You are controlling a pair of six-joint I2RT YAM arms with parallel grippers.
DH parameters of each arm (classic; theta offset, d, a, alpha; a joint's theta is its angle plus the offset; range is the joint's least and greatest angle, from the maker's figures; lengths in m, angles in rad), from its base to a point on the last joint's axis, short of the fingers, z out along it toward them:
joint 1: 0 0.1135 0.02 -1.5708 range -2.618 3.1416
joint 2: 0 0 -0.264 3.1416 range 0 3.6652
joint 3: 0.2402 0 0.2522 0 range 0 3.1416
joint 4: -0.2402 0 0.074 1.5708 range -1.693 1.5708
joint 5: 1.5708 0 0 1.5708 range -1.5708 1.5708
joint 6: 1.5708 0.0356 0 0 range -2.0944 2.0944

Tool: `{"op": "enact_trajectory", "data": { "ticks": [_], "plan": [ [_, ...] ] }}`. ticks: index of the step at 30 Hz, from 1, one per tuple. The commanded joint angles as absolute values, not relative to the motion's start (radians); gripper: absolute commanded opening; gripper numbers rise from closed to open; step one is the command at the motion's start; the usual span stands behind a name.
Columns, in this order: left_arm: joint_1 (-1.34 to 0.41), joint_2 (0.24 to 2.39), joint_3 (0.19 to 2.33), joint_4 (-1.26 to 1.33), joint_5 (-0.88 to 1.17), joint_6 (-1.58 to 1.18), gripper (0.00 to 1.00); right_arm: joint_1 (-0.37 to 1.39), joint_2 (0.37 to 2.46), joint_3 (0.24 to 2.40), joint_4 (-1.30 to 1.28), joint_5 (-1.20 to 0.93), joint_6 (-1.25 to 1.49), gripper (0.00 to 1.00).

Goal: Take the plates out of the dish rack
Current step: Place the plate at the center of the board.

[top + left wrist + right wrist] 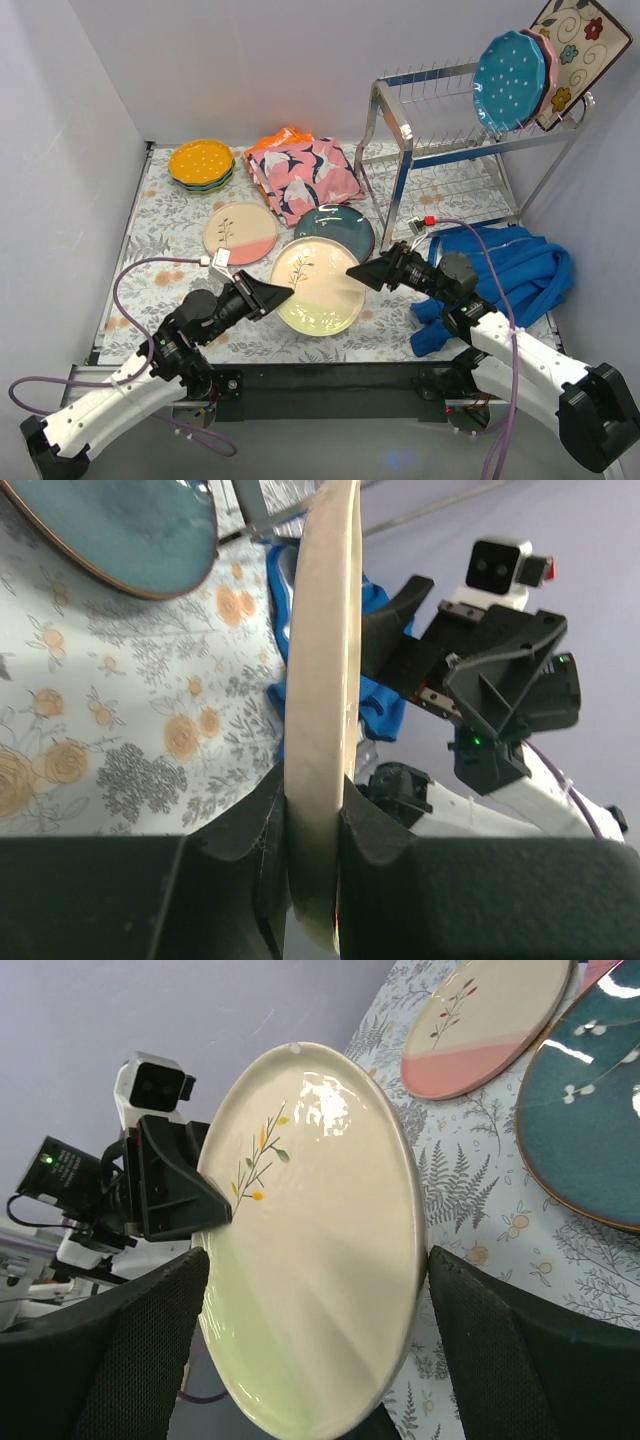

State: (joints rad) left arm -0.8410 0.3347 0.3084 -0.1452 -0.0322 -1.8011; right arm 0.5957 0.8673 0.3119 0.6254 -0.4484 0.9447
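Note:
My left gripper [276, 293] is shut on the left rim of a cream-and-lime plate [318, 285], seen edge-on between its fingers in the left wrist view [320, 680]. My right gripper [362, 272] is open at the plate's right edge; its fingers [520, 1340] stand on either side of the plate's near end [310, 1240]. A dark teal plate [336, 231] and a cream-pink plate [240, 232] lie on the table. A stack topped by an orange dotted plate [201, 162] sits at the back left. The dish rack [440, 125] holds a blue dotted plate [508, 68], a pink plate [549, 50] and a square floral plate [578, 45].
A pink bird-print cloth [303, 172] lies behind the teal plate. A blue garment [505, 272] lies under the rack's front, beside my right arm. White walls close in on the left, back and right.

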Motion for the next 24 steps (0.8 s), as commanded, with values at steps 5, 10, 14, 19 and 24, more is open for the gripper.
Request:
{"op": "enact_trajectory", "data": {
  "ticks": [5,10,14,19,24],
  "plan": [
    [-0.835,0.429,0.465,-0.040,-0.181,-1.727,0.00,0.594,0.778,0.357,0.502,-0.373,0.821,0.98],
    [-0.757,0.517,0.483,-0.006,-0.097,-1.727,0.00,0.594,0.741,0.333,0.474,-0.351,0.807,0.98],
    [-0.560,0.566,0.480,0.067,0.131,-1.770,0.00,0.594,0.712,0.318,0.466,-0.342,0.789,0.98],
    [-0.229,0.658,0.428,0.244,0.438,-1.883,0.00,0.598,0.681,0.298,0.468,-0.342,0.764,0.98],
    [-0.020,0.780,0.410,0.389,0.590,-1.925,0.00,0.609,0.655,0.272,0.468,-0.325,0.712,0.98]
  ]
}}
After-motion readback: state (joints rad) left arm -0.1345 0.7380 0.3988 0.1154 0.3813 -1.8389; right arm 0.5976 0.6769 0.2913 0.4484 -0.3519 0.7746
